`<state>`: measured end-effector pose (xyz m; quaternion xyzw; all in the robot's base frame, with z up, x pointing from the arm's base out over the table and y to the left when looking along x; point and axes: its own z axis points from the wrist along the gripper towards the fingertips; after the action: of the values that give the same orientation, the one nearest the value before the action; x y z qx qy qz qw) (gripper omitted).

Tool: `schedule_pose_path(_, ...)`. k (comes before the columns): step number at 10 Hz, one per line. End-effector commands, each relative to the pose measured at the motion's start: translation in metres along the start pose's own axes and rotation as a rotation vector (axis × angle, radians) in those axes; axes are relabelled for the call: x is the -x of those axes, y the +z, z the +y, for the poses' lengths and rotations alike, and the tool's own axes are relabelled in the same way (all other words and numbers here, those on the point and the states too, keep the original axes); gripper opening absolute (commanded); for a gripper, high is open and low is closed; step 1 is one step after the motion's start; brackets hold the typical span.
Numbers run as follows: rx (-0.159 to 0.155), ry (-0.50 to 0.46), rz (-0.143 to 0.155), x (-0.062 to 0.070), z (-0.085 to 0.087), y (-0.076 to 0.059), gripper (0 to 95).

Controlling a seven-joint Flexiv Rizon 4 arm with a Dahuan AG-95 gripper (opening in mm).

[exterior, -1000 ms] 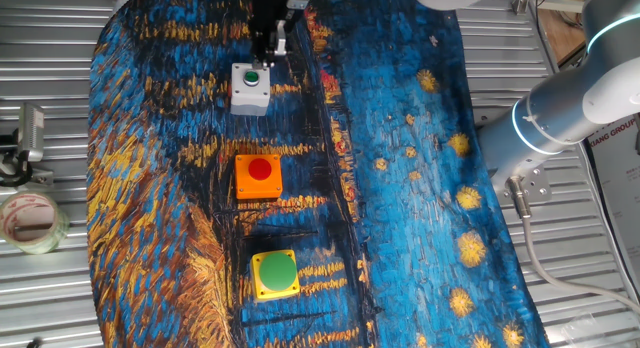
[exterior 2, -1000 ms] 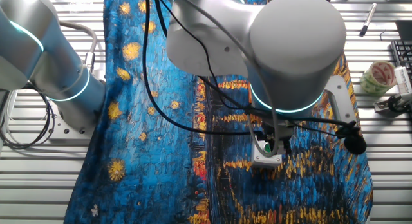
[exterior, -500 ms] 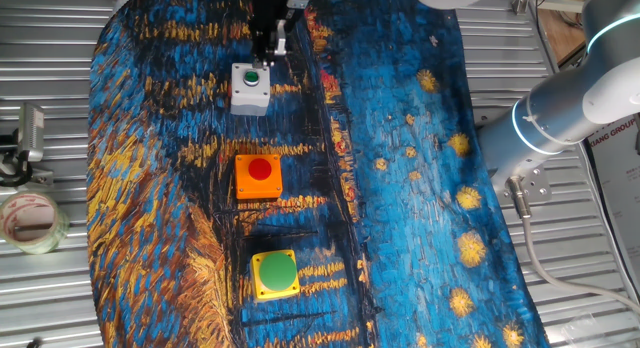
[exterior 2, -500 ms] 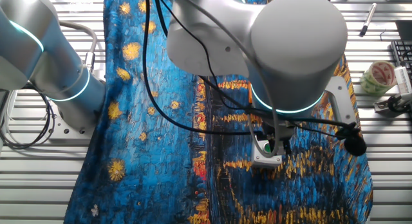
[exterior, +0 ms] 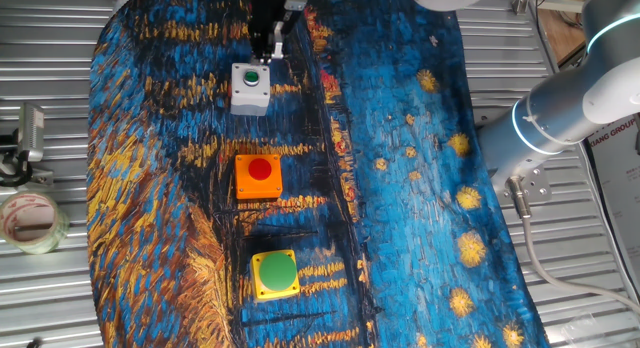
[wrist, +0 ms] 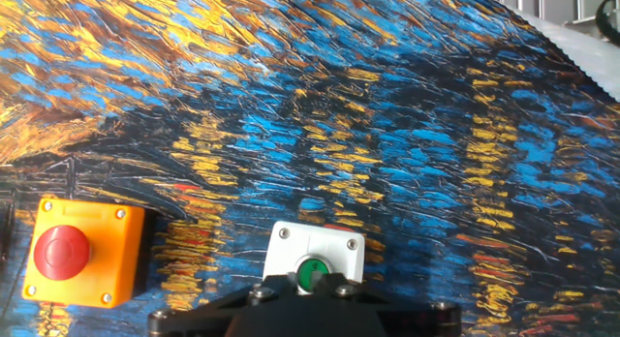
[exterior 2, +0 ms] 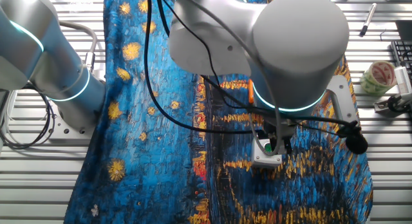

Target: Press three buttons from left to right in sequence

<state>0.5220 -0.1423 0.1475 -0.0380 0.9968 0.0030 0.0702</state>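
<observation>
Step one of three in hand. Gripper [exterior: 268, 46] above white box [exterior: 250, 88], its small green button [wrist: 312, 273] under the fingers; fingers set to closed. Next, likely: move to orange box [exterior: 259, 176], then yellow box [exterior: 275, 273].

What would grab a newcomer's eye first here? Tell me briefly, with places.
The painted blue-and-gold cloth covering the table dominates. Three boxes line up on it: the white-grey box at the far end under the gripper, the orange box in the middle, and the yellow box nearest. The bulky grey robot arm fills the other fixed view.
</observation>
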Motion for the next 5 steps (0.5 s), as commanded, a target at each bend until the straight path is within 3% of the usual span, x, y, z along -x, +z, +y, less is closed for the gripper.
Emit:
schedule_pose_path(1, -0.002, 0.02, 0.002, 0.002, 0.007, 0.001, 0.0)
schedule_pose_path(5, -0.021, 0.049, 0.003, 0.007, 0.027, 0.003, 0.0)
